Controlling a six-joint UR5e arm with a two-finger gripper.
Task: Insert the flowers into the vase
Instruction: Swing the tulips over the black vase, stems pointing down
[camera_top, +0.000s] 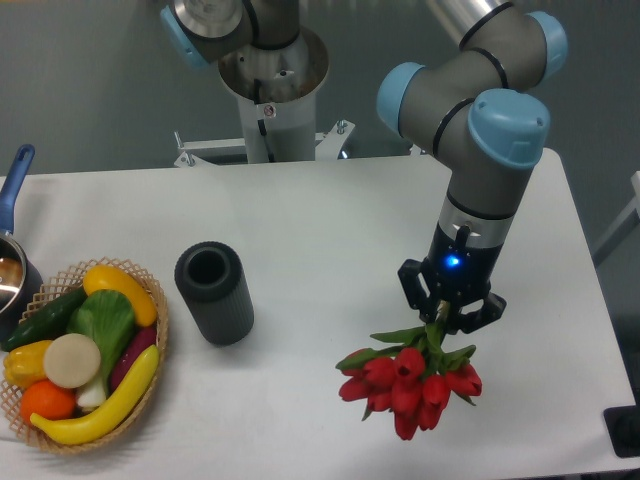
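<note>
Tulips (408, 382) hang buds-down from the gripper (441, 318), over the table (320, 230) right of centre. Jaws are closed on the stem bundle just above the leaves; buds splay out below.

Handling, my read: light, soft, floppy. Stems bend, buds bruise, so hold at the tied stems only, never the heads. The bunch can swing or pivot in the pinch.

Stem ends are hidden in the jaws, can't tell how much sticks out above. Buds point down, so the bunch needs flipping before stems go in.

Vase (213, 292) stands upright, mouth open, well apart to the left. Basket (158, 325) of fake veg sits just beside it, pan (12, 215) at the far left edge.
</note>
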